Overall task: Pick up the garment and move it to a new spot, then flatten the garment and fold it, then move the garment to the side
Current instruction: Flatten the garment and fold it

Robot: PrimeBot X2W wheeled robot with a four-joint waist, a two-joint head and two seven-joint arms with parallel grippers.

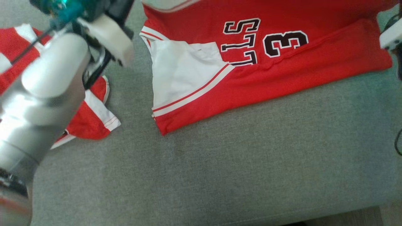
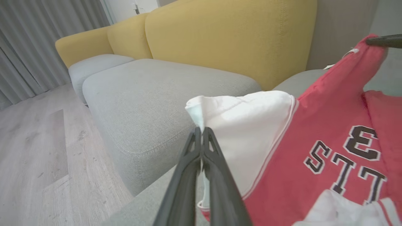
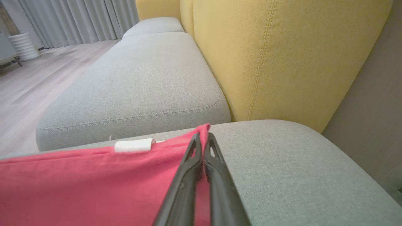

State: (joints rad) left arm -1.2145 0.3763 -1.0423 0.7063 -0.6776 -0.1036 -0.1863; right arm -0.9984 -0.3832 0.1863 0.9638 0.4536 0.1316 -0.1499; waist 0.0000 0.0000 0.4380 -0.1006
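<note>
Closed tight: left gripper (image 2: 201, 131), white corner of garment (image 2: 314, 131) pinched between tips. Likewise closed: right gripper (image 3: 203, 135), red corner of same garment clamped. Garment spread on grey seat cushion (image 1: 251, 163), far edge held up between grippers. Second red-white garment (image 1: 94, 122) seen at left; yellow backrest (image 3: 282, 56) beyond.

jersey (image 1: 282, 69): soft matt knit cloth | seat cushion (image 1: 220, 172): coarse grey weave | floor (image 2: 31, 141): matt pale wood | forearm (image 1: 40, 94): smooth silvery semi-gloss
</note>
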